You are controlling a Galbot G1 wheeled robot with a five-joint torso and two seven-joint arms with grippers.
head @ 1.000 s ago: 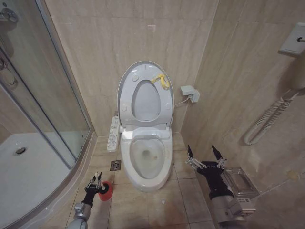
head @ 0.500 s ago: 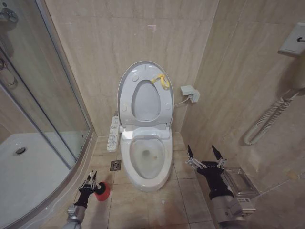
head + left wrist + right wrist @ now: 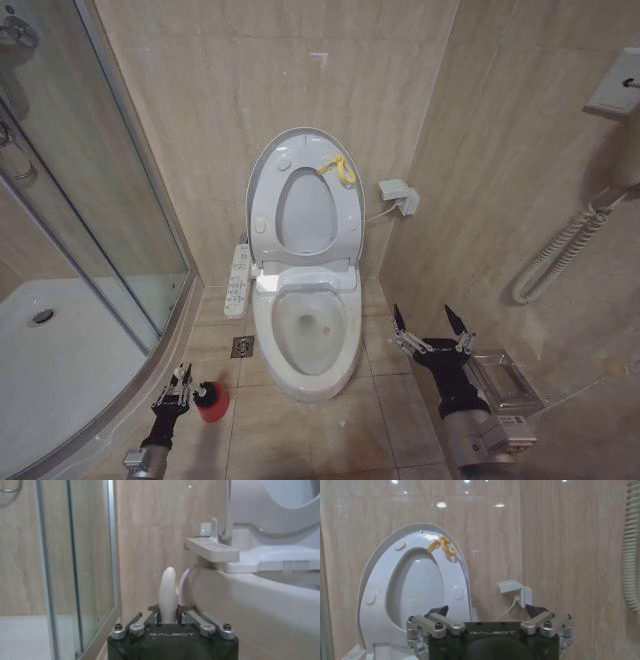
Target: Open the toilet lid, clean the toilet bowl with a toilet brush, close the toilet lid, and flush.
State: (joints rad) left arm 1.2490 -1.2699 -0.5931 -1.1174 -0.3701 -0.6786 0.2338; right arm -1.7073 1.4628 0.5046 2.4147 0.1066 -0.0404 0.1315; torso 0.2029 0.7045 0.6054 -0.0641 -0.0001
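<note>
Toilet lid: the large white glossy oval toilet lid (image 3: 270, 180) stands raised against the beige tiled wall (image 3: 200, 90), with the white ring-shaped seat (image 3: 305, 212) up against it and a small yellow loop tag (image 3: 339, 170) near its top edge; the right wrist view shows the same upright lid (image 3: 380, 577) and tag (image 3: 441, 546).
Toilet bowl: the white ceramic oval toilet bowl (image 3: 305, 330) is uncovered, with a yellowish stain inside.
Toilet brush: its thin white handle (image 3: 168, 592) stands upright between the left gripper's fingers; the short red round cup holder (image 3: 211, 401) sits on the floor left of the bowl.
Left gripper: the left gripper (image 3: 177, 388) is low, just beside the red holder, fingers clamped on the white handle.
Right gripper: the right gripper (image 3: 430, 328) hangs to the right of the bowl, fingers spread wide, grasping nothing.
Surroundings: glass shower door (image 3: 90, 200) and white shower tray (image 3: 50, 370) at left.
</note>
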